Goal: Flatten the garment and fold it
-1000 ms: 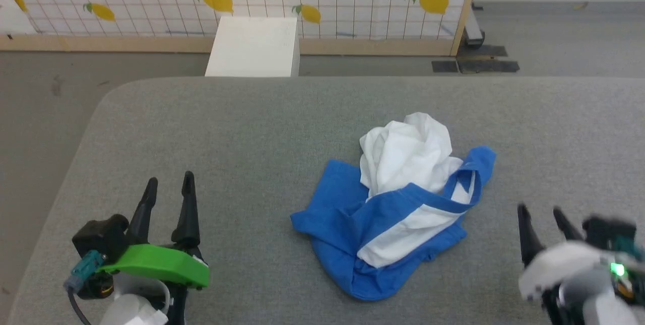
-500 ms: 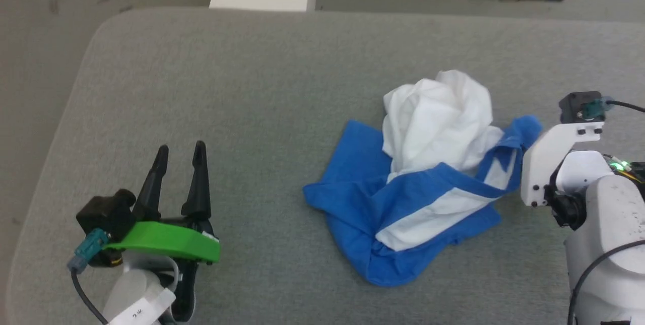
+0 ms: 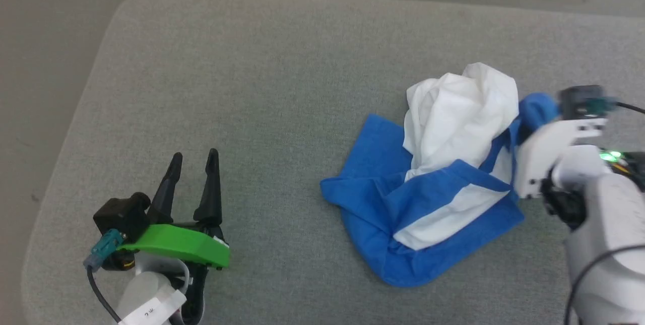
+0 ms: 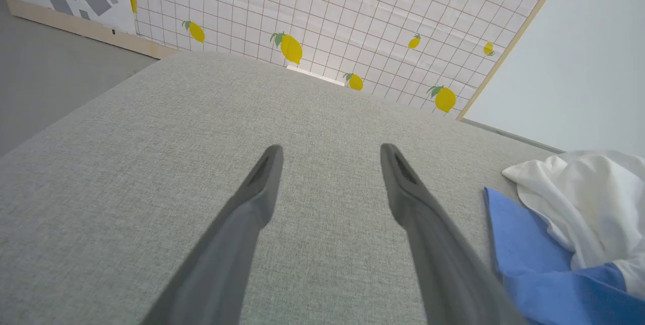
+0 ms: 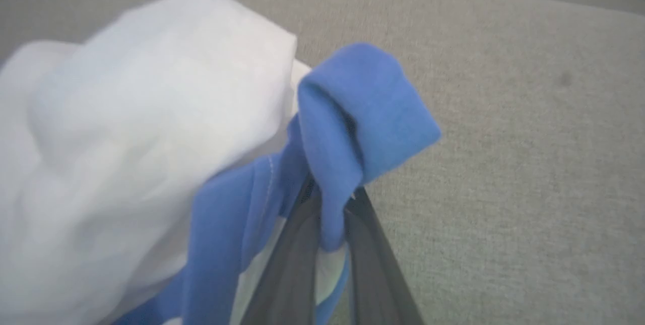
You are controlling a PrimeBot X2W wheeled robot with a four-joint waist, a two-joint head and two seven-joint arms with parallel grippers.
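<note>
the garment [image 3: 438, 184] lies crumpled on the right half of the grey fabric-covered table [image 3: 252, 88]. a white bunch is heaped toward the far side, and blue cloth spreads flatter beneath it and toward the near side. the right gripper [image 5: 331, 203] is at the heap's right edge. in the right wrist view its jaws are pinched narrow on a rolled blue fold of the garment, which stands up above the fingertips with the white bunch just to its left. in the head view the pale wrist covers those fingers. the left gripper [image 3: 194, 155] hangs low over bare table near the front left, well apart from the garment, jaws wide with nothing between them. the left wrist view shows its two fingers [image 4: 252, 199] spread, the blue and white cloth off to their right. a lemon-patterned wall [image 4: 292, 48] stands beyond the table's far edge.
</note>
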